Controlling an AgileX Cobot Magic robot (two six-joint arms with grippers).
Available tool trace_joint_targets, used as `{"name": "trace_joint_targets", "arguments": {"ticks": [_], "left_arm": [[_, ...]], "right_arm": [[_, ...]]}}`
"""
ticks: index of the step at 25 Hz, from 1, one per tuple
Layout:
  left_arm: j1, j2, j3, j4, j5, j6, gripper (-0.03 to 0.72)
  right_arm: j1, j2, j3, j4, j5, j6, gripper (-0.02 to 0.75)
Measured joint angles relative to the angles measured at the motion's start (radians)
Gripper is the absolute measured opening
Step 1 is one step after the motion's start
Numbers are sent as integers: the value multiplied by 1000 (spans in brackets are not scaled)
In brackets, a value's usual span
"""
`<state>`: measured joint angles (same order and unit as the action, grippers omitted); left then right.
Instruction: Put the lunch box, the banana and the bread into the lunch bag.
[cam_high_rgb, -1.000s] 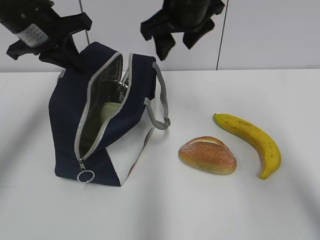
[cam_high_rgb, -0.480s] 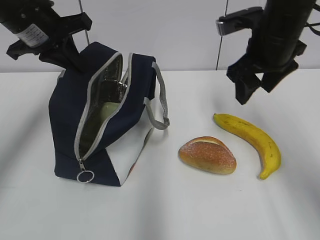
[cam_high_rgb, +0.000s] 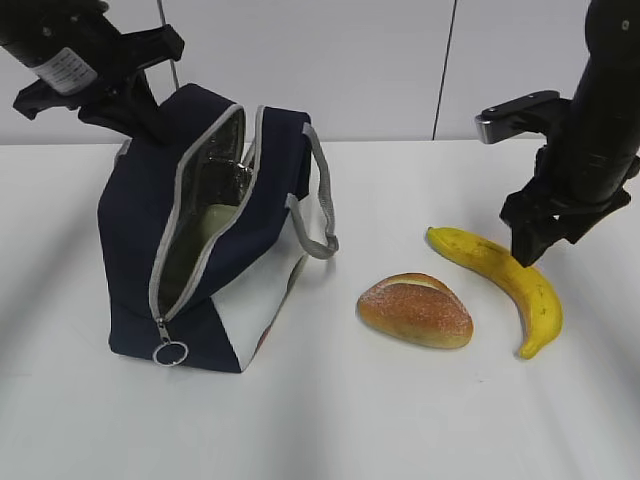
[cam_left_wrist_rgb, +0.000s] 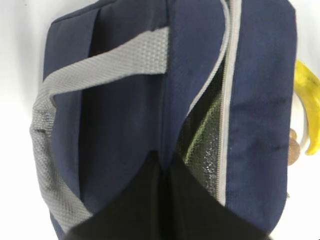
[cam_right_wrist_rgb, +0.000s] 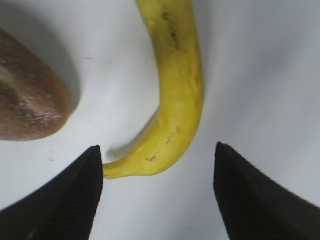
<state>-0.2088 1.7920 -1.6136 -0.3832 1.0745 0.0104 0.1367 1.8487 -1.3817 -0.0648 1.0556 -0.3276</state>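
Black right pincer (cam_right_wrist_rgb: 156, 192) spread over banana (cam_right_wrist_rgb: 176, 85)

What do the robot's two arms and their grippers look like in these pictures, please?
Both arms are matte black. The left arm carries a white printed label on its rounded body, and the left gripper ends in angular black fingers. The right arm has a grey-silver plate on a side bracket. The right gripper has broad, flat black fingers tapering to pointed tips. No cables are visible.
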Motion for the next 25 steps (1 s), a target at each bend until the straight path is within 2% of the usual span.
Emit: {"name": "trace_joint_targets", "arguments": {"ticks": [3,9,20,25], "left_arm": [[0,0,0,0,-5,0,-3],[0,0,0,1,-7,0,-3],[0,0,0,1,-7,0,-3],[0,0,0,5,-7,0,-3]], "right_arm": [[-33,2,3,32,-29,-22,512],[-38,79,7,87,-68,-44,511],[-38,207,-47,84,-120,-41,510],[-38,252,-95,74,-116,-25,448]]}}
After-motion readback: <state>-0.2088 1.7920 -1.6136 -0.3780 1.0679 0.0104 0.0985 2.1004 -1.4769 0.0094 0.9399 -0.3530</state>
